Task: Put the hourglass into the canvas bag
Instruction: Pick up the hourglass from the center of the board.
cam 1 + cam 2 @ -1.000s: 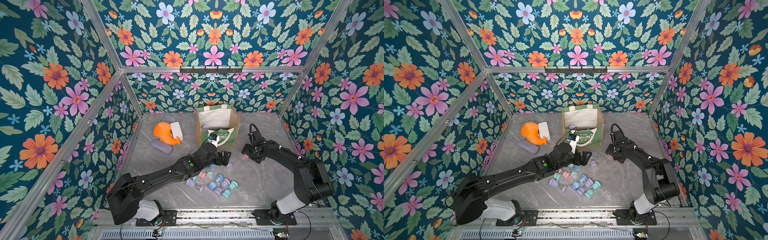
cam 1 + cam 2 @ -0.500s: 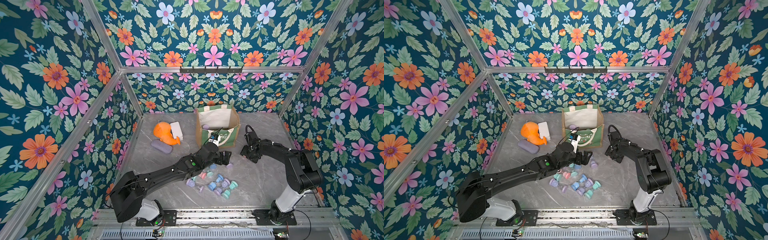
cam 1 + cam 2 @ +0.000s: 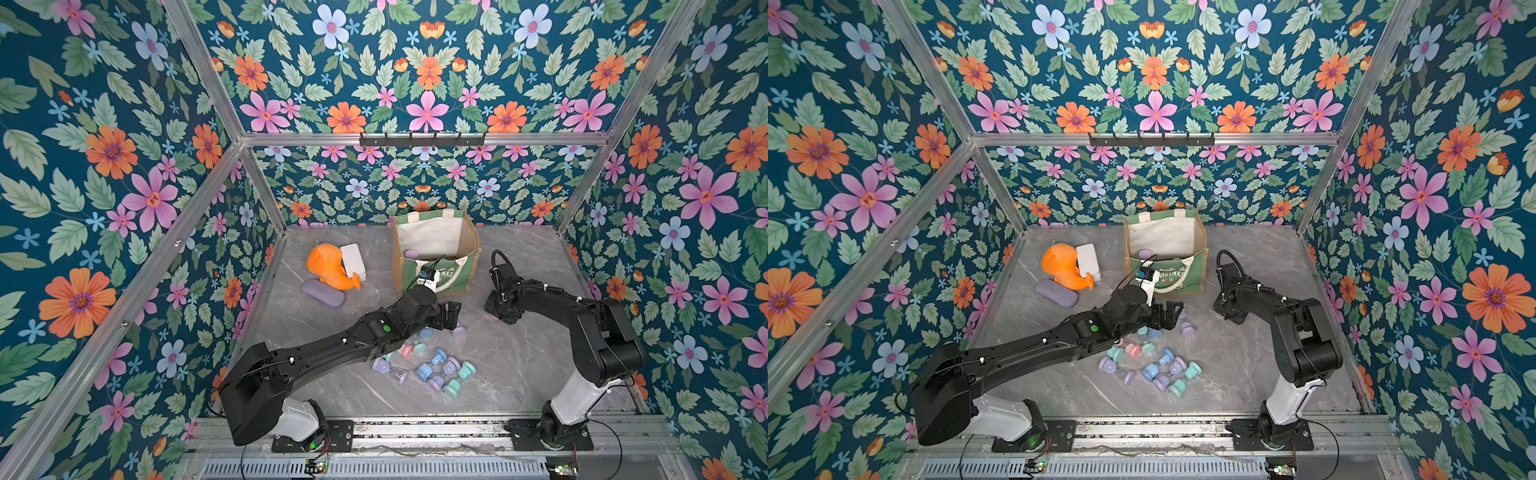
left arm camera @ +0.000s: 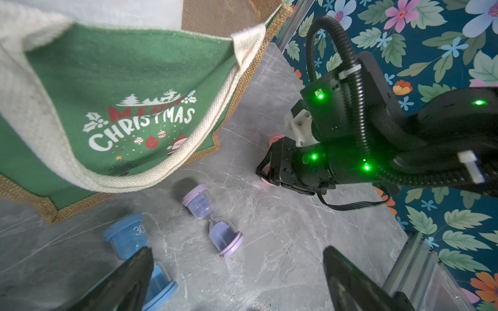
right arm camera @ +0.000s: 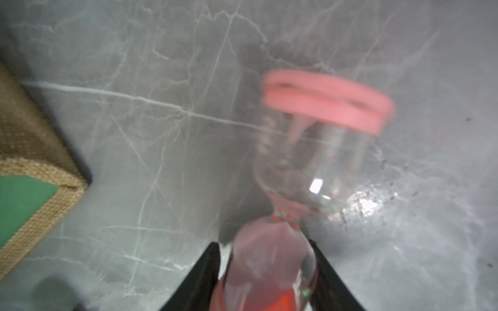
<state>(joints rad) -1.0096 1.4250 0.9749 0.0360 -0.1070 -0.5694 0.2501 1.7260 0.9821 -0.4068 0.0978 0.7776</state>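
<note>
While canvas bag point(image 3: 432, 235) stands open | lilac item point(image 3: 411, 253) inside (unclear what)

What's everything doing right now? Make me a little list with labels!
Canvas bag: stands open at the back of the table, something purple inside
Right gripper: closed on the pink hourglass, beside the bag
Left gripper: open, by a purple hourglass lying on the table
Loose: heap of pastel hourglasses
Other stuff: orange toy, white box, purple case

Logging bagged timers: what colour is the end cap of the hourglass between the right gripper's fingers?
Pink hourglass cap, clearest in the right wrist view.
</note>
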